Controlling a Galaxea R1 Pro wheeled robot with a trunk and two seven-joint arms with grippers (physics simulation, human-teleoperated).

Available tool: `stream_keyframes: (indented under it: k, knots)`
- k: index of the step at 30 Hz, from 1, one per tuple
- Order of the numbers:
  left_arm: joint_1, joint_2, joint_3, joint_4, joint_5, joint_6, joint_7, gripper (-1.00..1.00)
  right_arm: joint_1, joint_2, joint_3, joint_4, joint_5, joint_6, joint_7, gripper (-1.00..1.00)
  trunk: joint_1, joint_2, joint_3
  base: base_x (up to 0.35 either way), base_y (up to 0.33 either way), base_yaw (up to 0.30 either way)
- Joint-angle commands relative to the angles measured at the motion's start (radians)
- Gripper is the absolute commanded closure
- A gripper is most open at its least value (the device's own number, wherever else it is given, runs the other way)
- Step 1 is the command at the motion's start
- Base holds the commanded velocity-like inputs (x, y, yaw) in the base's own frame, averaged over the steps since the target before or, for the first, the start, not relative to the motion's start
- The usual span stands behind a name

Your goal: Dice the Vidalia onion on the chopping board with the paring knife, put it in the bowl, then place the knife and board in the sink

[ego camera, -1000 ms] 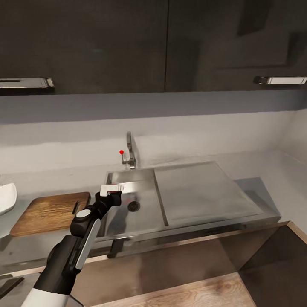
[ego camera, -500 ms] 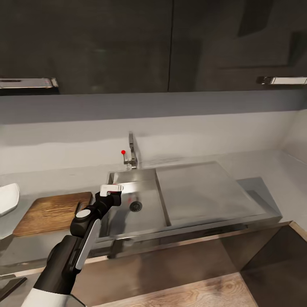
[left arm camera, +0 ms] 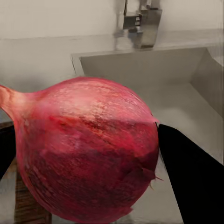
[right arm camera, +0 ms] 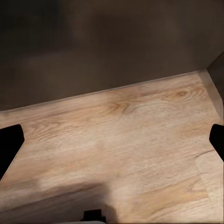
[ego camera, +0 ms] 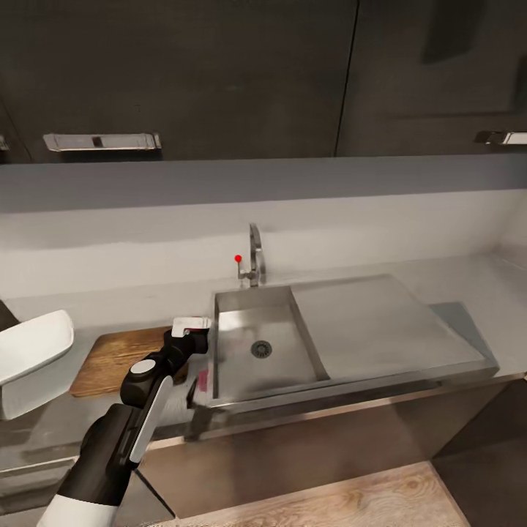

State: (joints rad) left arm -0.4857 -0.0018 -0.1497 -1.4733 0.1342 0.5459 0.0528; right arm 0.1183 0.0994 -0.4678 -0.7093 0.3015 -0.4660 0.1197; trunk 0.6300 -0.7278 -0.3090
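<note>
My left gripper (ego camera: 192,326) is shut on the whole Vidalia onion (left arm camera: 88,149), a reddish-pink ball held between its two dark fingers (left arm camera: 191,179). The gripper hangs over the left rim of the steel sink (ego camera: 307,380), at the right end of the brown chopping board (ego camera: 117,359). The white bowl (ego camera: 29,344) stands on the grey countertop (ego camera: 132,311) left of the board. My right gripper (right arm camera: 112,142) is open over a wooden floor. The paring knife is out of view.
A chrome tap (ego camera: 255,262) with a red knob (ego camera: 238,258) rises behind the basin. A flat drainboard (ego camera: 380,329) lies to its right. Dark wall cabinets (ego camera: 219,73) hang above and dark cabinet fronts (ego camera: 315,446) stand below.
The camera has shifted left, so the sink and board sit further right in the picture. My left gripper with the onion went from over the basin to over its left rim.
</note>
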Motion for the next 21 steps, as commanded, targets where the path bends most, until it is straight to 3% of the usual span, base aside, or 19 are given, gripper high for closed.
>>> stream_keyframes:
  k: [1,21]
  knots:
    - [-0.001,0.0,-0.001,-0.001,0.01,0.004,0.006,1.0,0.0,0.002,-0.008,-0.002,0.005,-0.002,0.009,-1.0,0.0,-0.001,-0.001,-0.086,0.313,0.0]
    - [-0.001,0.0,-0.001,0.004,0.01,0.023,0.006,1.0,0.0,0.002,-0.008,-0.002,0.004,-0.002,0.009,-1.0,0.0,-0.001,-0.001,-0.019,0.315,0.0]
